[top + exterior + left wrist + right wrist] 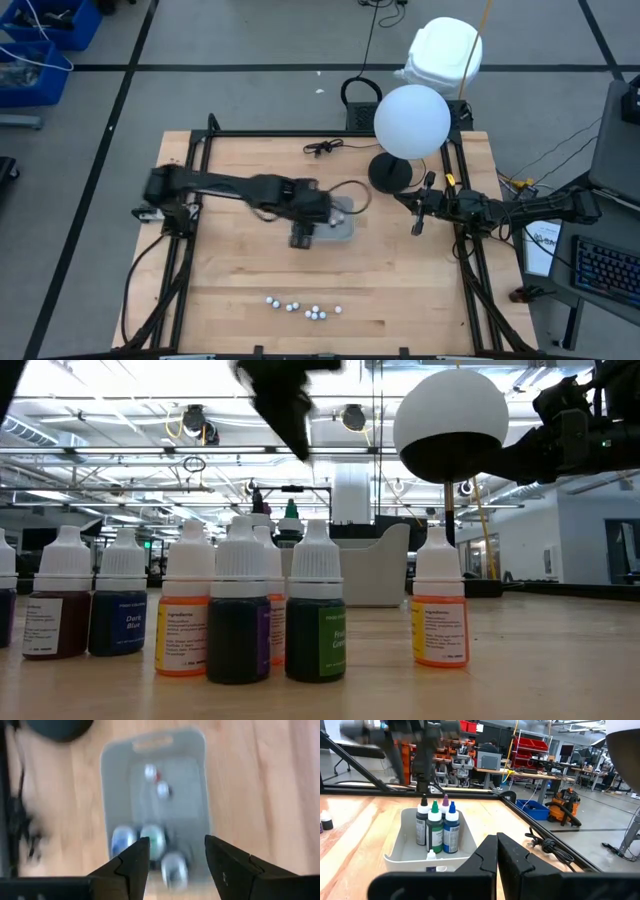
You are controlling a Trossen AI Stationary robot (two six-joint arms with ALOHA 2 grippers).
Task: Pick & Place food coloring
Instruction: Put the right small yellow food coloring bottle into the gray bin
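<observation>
The wooden worktop (400, 290) carries everything, and the grey tray (343, 226) near its middle serves as the landmark. Beyond the tray stands a lamp with a large white globe (411, 120) on a dark round base (391, 172), and a loose black cable (322, 148) lies farther back toward the far edge.

The left arm reaches in from the left side and ends directly over the tray, partly covering it from above. Its left pincer (174, 855) hangs above the tray's near end with fingers spread apart, released and holding nothing. The right arm reaches in across the right edge of the worktop, well apart from the tray; its right pincer (496, 851) points toward the tray with the two fingers pressed together, clenched on nothing.

Inside the tray stand the tall food coloring bottles (436, 826), upright and close together, with black, green, blue and purple pointed tops, and small white-capped ones (431, 855) lie or stand beside them at the end nearer the right arm.

The remaining small dropper bottles (300, 306) sit in a loose cluster on the worktop's front edge, well apart from the tray. Seen at table height, they stand upright (240, 610), white-capped, with red, dark blue, orange, dark green and purple contents.
</observation>
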